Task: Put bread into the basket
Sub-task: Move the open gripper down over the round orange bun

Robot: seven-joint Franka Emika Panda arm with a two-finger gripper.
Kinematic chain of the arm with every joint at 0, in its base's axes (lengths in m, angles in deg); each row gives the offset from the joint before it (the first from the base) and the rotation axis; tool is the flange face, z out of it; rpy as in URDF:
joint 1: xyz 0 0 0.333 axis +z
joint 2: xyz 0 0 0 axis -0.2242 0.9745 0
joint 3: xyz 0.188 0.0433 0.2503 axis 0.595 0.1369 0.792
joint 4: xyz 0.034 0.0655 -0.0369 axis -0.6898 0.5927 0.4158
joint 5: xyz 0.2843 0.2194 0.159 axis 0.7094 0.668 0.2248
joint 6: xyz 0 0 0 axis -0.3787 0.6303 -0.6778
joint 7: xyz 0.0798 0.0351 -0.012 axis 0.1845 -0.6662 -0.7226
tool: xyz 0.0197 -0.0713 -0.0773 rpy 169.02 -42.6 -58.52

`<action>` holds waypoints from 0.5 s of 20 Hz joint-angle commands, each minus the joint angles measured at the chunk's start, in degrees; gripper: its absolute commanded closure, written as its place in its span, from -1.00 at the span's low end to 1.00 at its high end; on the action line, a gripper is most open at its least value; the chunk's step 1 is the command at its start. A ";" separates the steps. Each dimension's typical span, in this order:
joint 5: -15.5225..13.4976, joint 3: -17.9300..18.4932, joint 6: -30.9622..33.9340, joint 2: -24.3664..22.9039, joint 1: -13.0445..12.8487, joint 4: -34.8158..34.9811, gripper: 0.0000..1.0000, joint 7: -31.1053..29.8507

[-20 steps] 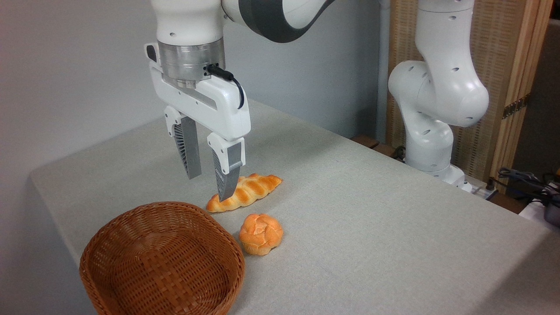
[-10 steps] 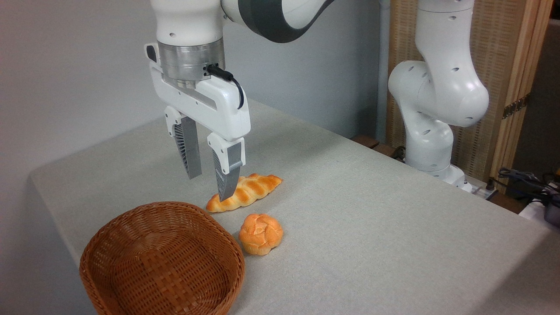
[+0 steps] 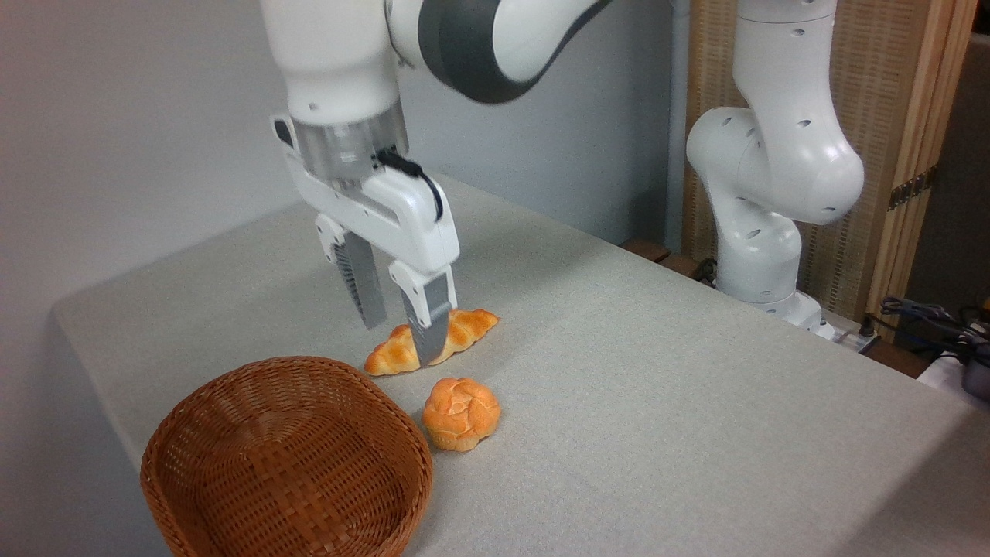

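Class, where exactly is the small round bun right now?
The bun sits on the table, low and centre-left in the picture, just right of the basket and in front of the braided loaf.

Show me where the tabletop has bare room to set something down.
Free: the wide cloth right of the bun, toward the robot base. Crowded: the near left corner, where basket, bun, braided loaf and tool cluster.

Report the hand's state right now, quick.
Hand: open, holding nothing, coming down in front of the long braided golden loaf; the small round golden-orange bun lies untouched on the table.
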 commanded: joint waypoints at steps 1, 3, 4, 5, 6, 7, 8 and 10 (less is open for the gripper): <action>0.11 0.48 -1.46 -1.27 -0.18 6.32 -1.00 2.98; 0.11 0.57 -4.26 -1.89 -0.18 9.66 -1.00 3.78; 0.11 0.57 -5.50 -1.98 -0.18 10.64 -1.00 3.78; 0.11 0.66 -7.60 -2.06 -0.18 12.30 -1.00 3.78; 0.11 0.66 -8.49 -2.07 -0.18 13.10 -1.00 3.78; 0.28 0.66 -10.24 -1.98 -0.18 14.50 -1.00 3.86; 0.63 0.66 -11.13 -1.98 -0.18 15.04 -1.00 3.87; 1.60 0.66 -12.37 -1.89 -0.10 15.66 -1.00 3.87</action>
